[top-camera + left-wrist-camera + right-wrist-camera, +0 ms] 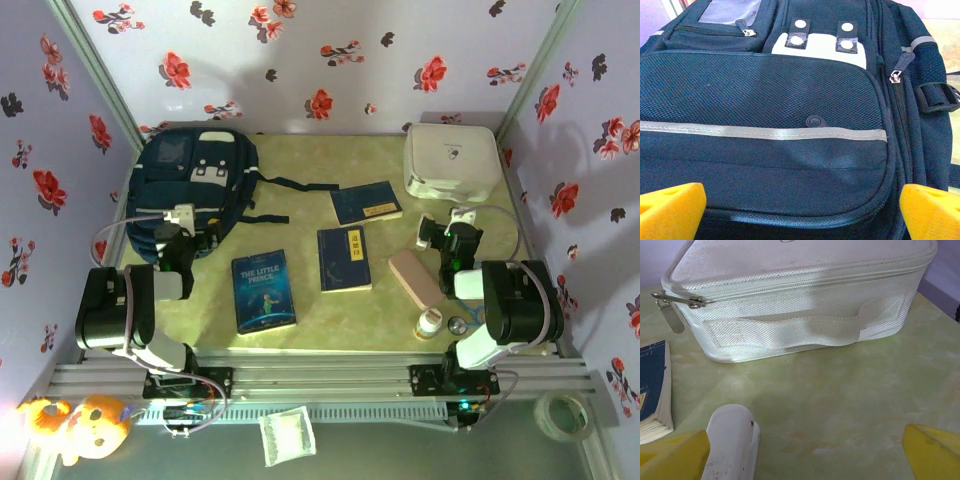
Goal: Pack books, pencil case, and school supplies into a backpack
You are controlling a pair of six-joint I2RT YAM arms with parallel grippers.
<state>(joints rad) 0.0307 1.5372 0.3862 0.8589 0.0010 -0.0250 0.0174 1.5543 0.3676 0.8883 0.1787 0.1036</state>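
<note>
Hovering wide open, left gripper [800,210] faces the zipped backpack [760,100], likely hunting a zipper.
Right gripper [805,452] equally wide, empty; books [264,291] and pencil case [415,277] lie flat nearby, waiting.

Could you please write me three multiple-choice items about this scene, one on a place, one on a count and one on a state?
1. Where on the table does the backpack lie?
A. far left corner
B. far right corner
C. near edge, centre

2. How many books lie on the table?
A. one
B. three
C. five

3. How do the left gripper's jaws stand?
A. shut on a book
B. shut on nothing
C. open, holding nothing

Answers:
1 A: it lies at the far left, across from the white zippered case at the far right.
2 B: one has a pictured cover and two have yellow labels.
3 C: its yellow fingers stand wide apart in front of the backpack.
</note>
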